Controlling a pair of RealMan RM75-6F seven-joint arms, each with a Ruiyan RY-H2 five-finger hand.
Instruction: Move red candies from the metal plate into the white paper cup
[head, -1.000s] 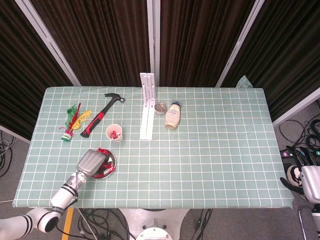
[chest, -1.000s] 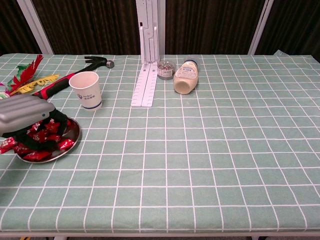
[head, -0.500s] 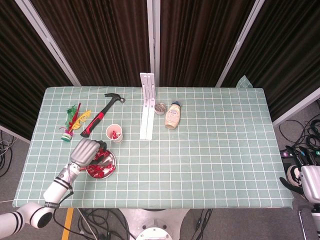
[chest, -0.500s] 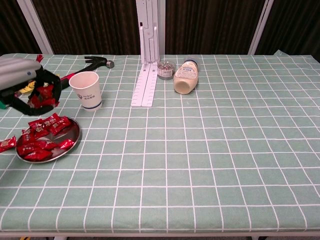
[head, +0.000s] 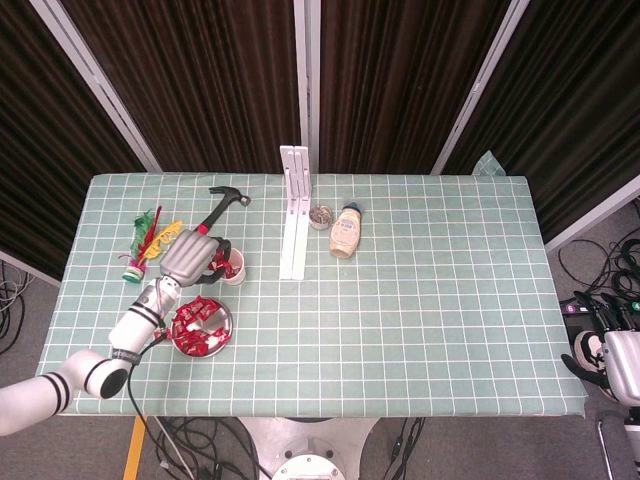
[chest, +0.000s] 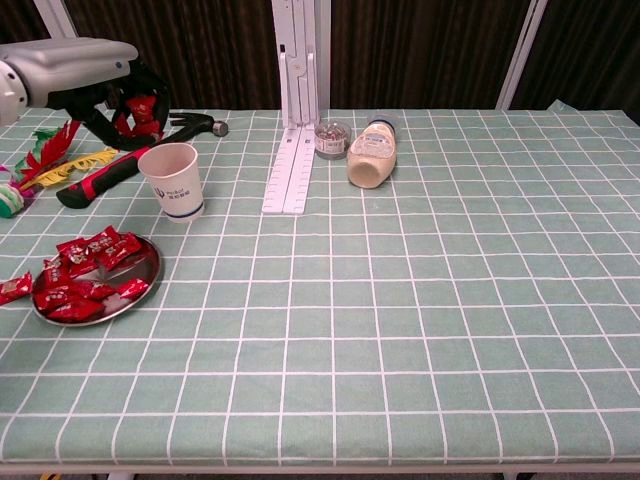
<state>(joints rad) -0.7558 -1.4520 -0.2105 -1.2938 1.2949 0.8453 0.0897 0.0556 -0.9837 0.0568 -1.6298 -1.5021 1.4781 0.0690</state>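
Holding a red candy (chest: 141, 108) in its curled fingers, your left hand (chest: 95, 70) sits at the upper left of the chest view, raised above the white paper cup (chest: 172, 179); in the head view that hand (head: 192, 255) covers the cup's left edge. The cup stands upright on the green checked tablecloth (chest: 420, 300), with red showing inside it in the head view. Below it, at the lower left, the metal plate (chest: 142, 284) carries a heap of red candies (chest: 82, 272), and one more candy (chest: 12, 288) lies just off its left rim. Your right hand (head: 610, 360) shows only at the right edge of the head view, off the table; whether its fingers are apart or closed cannot be told.
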